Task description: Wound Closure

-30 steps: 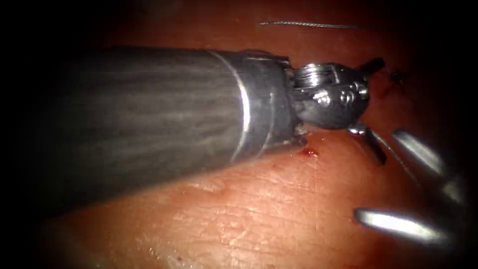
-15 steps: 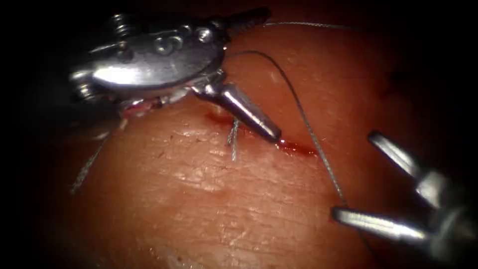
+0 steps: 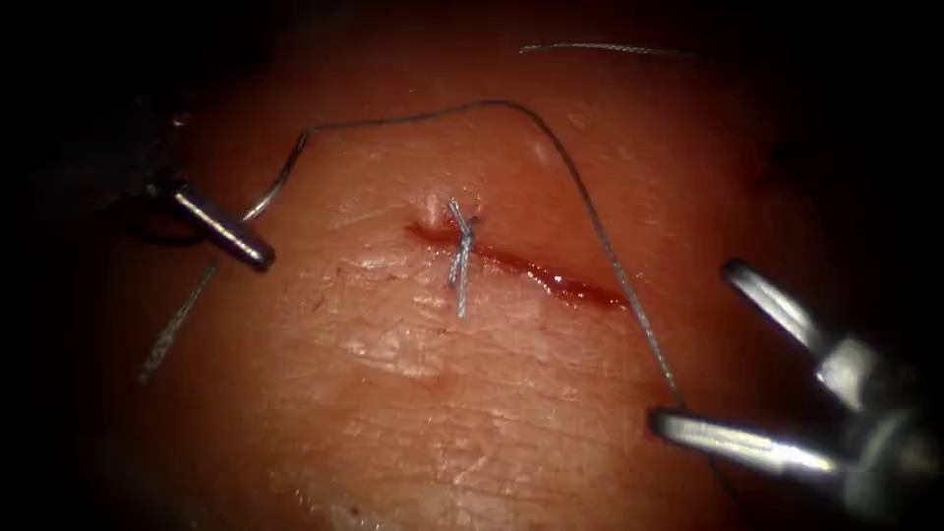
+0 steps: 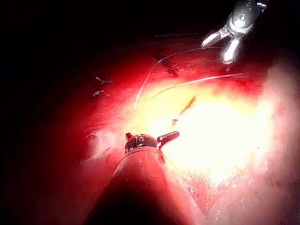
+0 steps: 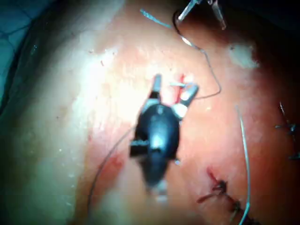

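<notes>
The cut (image 3: 551, 280) runs across the tissue (image 3: 472, 413), with red fluid along it. A tied stitch (image 3: 460, 248) with short ends crosses its left part. A long thread (image 3: 551, 138) arcs from beside the left tool (image 3: 236, 241) over the cut and down past the right tool's lower jaw. The left tool sits left of the cut; its jaws stand open in the left wrist view (image 4: 152, 135) and hold nothing. The right tool (image 3: 694, 345) lies right of the cut with its jaws wide apart, also seen as the right tool (image 5: 176, 83) from its own wrist, gripping nothing.
A loose strand of thread (image 3: 177, 324) lies on the tissue at the lower left. Another strand (image 3: 610, 47) lies at the far edge. Older stitches (image 5: 220, 190) show on the tissue in the right wrist view.
The left tool has drawn back to the left, off the cut, uncovering the tied stitch. The thread now arcs in a wide loop. The right tool has barely moved.
</notes>
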You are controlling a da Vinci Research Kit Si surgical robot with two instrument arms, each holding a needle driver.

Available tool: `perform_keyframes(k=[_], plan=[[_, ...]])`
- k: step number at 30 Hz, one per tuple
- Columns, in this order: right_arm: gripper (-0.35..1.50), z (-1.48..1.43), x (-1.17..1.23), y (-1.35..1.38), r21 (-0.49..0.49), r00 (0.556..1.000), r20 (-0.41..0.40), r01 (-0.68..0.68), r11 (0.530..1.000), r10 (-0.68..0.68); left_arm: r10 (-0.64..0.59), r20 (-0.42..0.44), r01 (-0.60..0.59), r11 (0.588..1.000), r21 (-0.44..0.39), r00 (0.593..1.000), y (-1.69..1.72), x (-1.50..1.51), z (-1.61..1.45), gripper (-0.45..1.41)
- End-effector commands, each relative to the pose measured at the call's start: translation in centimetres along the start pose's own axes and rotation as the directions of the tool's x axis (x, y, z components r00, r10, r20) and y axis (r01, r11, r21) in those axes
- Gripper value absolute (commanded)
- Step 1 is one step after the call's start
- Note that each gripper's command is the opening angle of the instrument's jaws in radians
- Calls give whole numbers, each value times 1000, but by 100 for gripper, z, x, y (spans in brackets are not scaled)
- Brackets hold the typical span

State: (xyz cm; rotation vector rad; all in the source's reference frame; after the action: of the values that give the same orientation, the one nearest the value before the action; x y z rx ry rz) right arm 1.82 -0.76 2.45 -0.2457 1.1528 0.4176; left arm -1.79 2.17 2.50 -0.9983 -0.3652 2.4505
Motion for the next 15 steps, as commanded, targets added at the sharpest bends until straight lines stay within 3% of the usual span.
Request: perform_keyframes(k=[1, 7, 11, 12, 13, 15], plan=[[84, 10, -3, -4, 4, 1000, -2, 1, 1000, -1, -27, 34, 27, 999, 21, 999, -6, -15, 17, 121], [84, 15, -3, -8, 10, 1000, -3, 2, 1000, -2, -86, 101, 83, 996, 35, 991, -5, -54, 45, 108], [84, 15, -3, -8, 10, 1000, -3, 3, 1000, -3, -80, 124, 77, 997, 27, 989, -4, -60, 45, 37], [84, 15, -2, -8, 10, 1000, -3, 3, 1000, -3, -63, 129, 61, 998, 21, 990, -5, -57, 41, 2], [84, 15, -2, -9, 10, 1000, -3, 3, 1000, -3, -53, 130, 51, 999, 18, 990, -5, -55, 38, -13], [84, 15, -2, -9, 10, 1000, -3, 3, 1000, -3, -20, 132, 17, 1000, 23, 991, -5, -45, 32, -27]])
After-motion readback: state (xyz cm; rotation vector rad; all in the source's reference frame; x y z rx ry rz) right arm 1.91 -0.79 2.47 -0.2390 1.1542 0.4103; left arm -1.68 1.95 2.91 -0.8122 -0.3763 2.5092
